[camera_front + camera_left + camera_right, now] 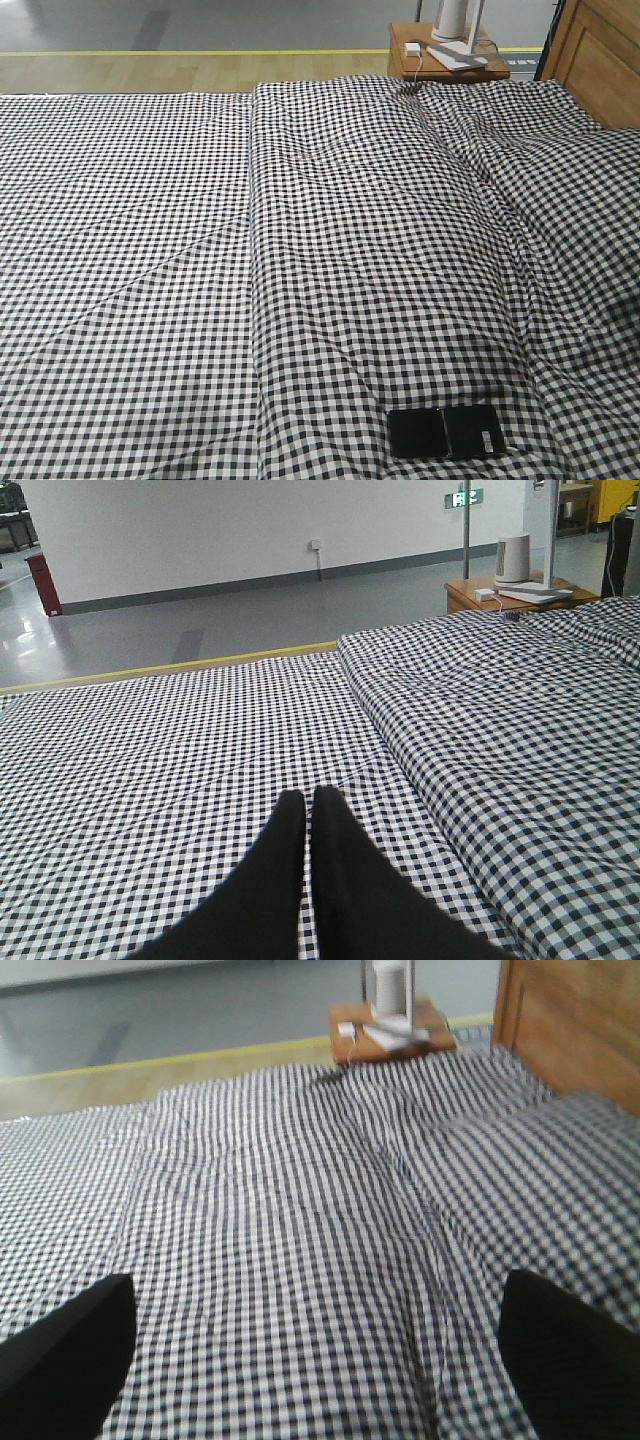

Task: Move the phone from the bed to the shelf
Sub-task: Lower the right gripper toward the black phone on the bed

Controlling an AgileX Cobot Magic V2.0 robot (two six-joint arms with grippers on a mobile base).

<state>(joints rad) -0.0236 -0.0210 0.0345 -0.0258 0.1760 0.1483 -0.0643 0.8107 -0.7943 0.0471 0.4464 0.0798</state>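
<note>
The left gripper (307, 798) hovers low over the flat left half of the bed (120, 250). Its two black fingers are pressed together and hold nothing. It looks parked out of the way, since the phone is not on its side.

Across the middle, the black-and-white gingham rises into a quilted ridge. The phone (445, 432) lies on the near end of that ridge, close to the bottom edge of the front view. It is a glossy black slab lying flat, creased across its middle, with a small white sticker whose print is too small to read. Neither wrist view shows it.

The right gripper (315, 1285) hangs above the ridge with its fingers spread wide and nothing between them. The stance looks readied for a grasp on the phone, which lies nearer the robot.

Beyond the bed's far corner, a small brown bedside desk (398, 32) carries a white cylindrical appliance (512, 558) and a white plug block (412, 48); no brand shows on either. A green sign (463, 497) high in the background is too blurred to read. At far right stands the wooden headboard (595, 55). The shelf is in no view, so the carry has evidently not begun.
</note>
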